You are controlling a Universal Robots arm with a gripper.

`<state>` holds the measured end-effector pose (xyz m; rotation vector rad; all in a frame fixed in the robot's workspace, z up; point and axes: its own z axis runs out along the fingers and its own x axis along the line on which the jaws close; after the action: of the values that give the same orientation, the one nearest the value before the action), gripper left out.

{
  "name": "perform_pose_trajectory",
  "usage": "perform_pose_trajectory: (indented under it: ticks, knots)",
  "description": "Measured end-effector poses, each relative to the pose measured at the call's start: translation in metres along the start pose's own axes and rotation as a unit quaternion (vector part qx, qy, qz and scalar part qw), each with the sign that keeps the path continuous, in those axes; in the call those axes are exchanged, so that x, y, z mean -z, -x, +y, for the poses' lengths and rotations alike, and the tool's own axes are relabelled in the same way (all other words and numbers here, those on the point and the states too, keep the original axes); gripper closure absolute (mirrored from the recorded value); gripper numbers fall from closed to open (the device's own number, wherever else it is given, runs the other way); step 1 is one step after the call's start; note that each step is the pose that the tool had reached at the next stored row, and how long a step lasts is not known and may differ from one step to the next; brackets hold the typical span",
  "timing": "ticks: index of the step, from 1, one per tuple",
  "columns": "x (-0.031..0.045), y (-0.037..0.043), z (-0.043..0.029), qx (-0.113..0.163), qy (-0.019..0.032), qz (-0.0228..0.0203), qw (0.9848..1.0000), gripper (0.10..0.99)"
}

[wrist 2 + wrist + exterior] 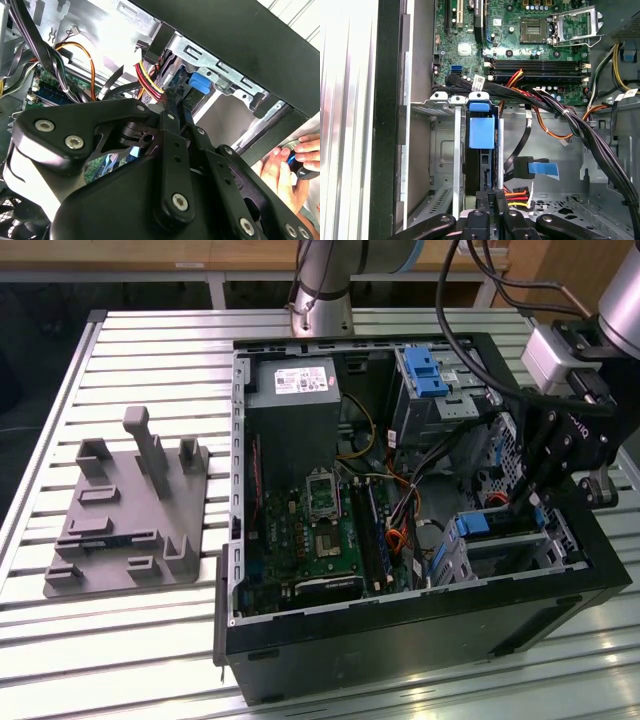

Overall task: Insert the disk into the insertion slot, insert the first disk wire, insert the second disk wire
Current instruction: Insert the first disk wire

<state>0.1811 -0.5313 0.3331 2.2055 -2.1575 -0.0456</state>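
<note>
Your gripper (515, 505) is down inside the open computer case (400, 650), at the corner nearest the exterior view's right. That is where the insertion slot (456, 150) sits, low and well apart from the taller bay with the blue latch (425, 372). In both wrist views the fingers are drawn narrow, lying side by side, and the connector end of a red-and-yellow lead is clamped between them. The tips (494, 194) point almost straight down at the disk's near end, which suits plugging in the lead better than a push along the rails. The disk (481, 131) stands on edge between the slot's grey rails with its blue carrier tab toward the motherboard (520, 30), so it looks seated or close to it. How deep it sits you cannot tell, since the fingers cover its near end. From the fingertips runs the red-and-yellow lead (517, 192), and near it a black cable with a blue tab (540, 169) curls free, apart from the disk. These look like the two disk wires, the first now being plugged in, the second still loose. In the second wrist view a person's hand (292, 160) holds a small object outside the case, clear of the arm.
</note>
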Motion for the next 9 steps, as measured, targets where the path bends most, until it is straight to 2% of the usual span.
perform_pose_trajectory:
  ticks: [9]
  knots:
    - [-0.0012, -0.0008, 0.0000, 0.000, 0.0000, 0.0001, 1.0000, 0.914]
